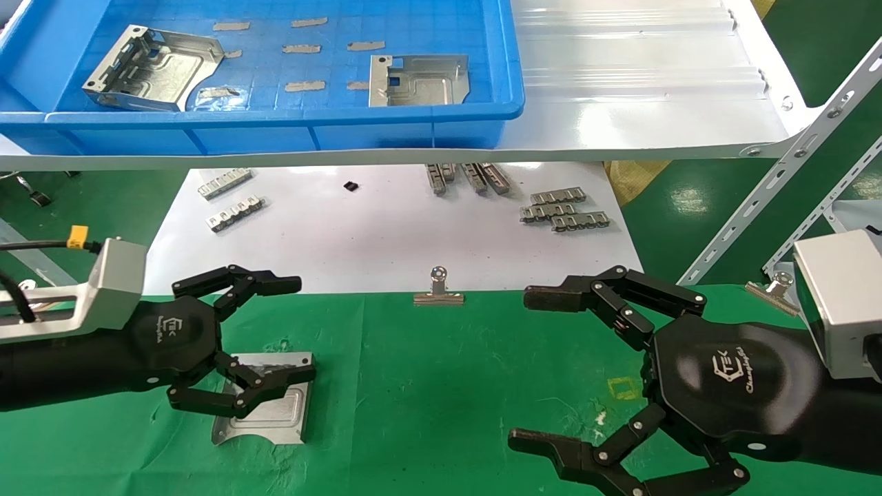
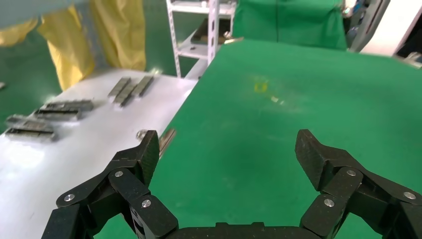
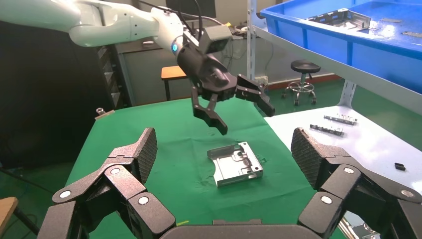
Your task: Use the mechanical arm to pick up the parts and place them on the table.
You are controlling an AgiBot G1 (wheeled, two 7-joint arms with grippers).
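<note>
One silver part (image 1: 272, 399) lies flat on the green cloth table (image 1: 427, 386); it also shows in the right wrist view (image 3: 235, 163). My left gripper (image 1: 293, 329), on the arm with the yellow tag (image 1: 78, 236), is open and empty. In the right wrist view (image 3: 244, 117) it hangs above the part without touching it. In its own view (image 2: 230, 149) only green cloth lies between its fingers. Two more parts (image 1: 155, 65) (image 1: 417, 79) lie in the blue bin (image 1: 275, 117). My right gripper (image 1: 537, 368) is open and empty over the cloth at the right.
The blue bin stands on a glossy white shelf (image 1: 641, 103) overhanging a white sheet (image 1: 386, 234). Slotted metal strips (image 1: 561, 210) lie on that sheet. Binder clips (image 1: 438, 289) (image 1: 775, 289) sit at the cloth's far edge. A white slotted rack frame (image 1: 778, 179) stands at the right.
</note>
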